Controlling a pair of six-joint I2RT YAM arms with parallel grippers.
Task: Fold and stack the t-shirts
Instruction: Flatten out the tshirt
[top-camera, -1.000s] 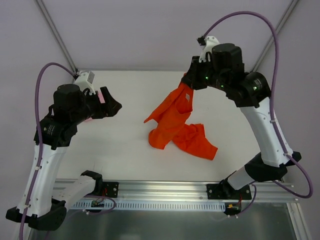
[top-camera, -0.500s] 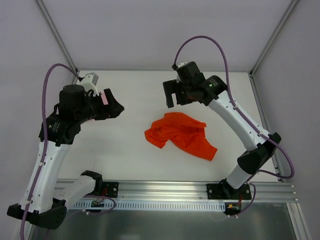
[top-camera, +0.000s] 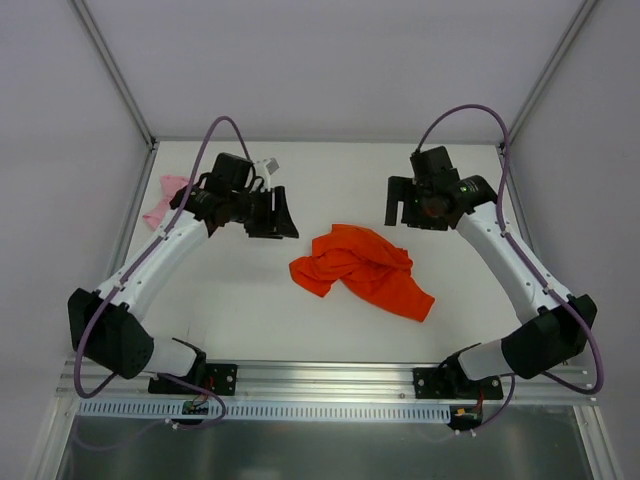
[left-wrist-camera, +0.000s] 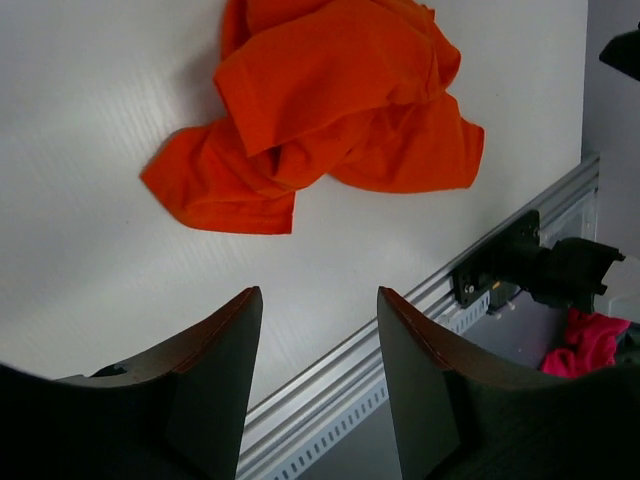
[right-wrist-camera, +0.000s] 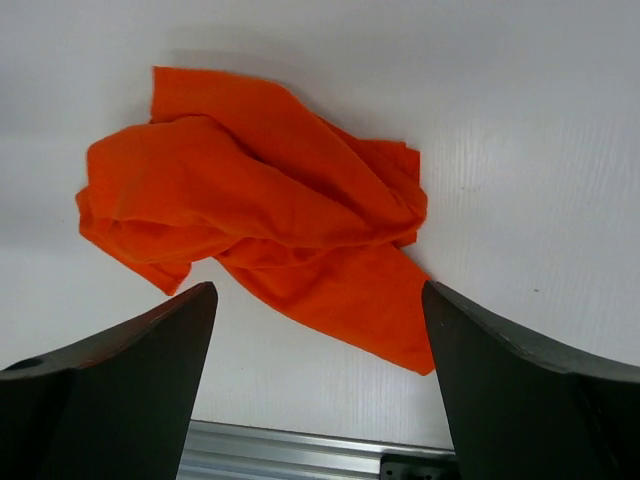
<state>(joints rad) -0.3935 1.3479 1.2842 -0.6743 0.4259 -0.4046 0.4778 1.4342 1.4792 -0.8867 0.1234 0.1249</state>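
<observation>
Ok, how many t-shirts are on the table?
2. The orange-red t-shirt lies crumpled mid-table; the pale pink t-shirt is bunched at the far left edge, partly hidden by the left arm.

White desk (top-camera: 330, 170) in a pale-walled enclosure

The desk is matt white with a faint ribbed grain. An aluminium rail (top-camera: 330, 378) runs along its near edge, with a slotted strip (top-camera: 330, 409) just below and a dull grey metal sheet (top-camera: 330, 450) nearer still. A left post (top-camera: 110, 65) and a right post (top-camera: 545, 75) slant up from the far corners against plain lilac-grey walls (top-camera: 320, 60). In the left wrist view a crumpled magenta cloth (left-wrist-camera: 583, 343) lies past the rail, off the desk.
</observation>
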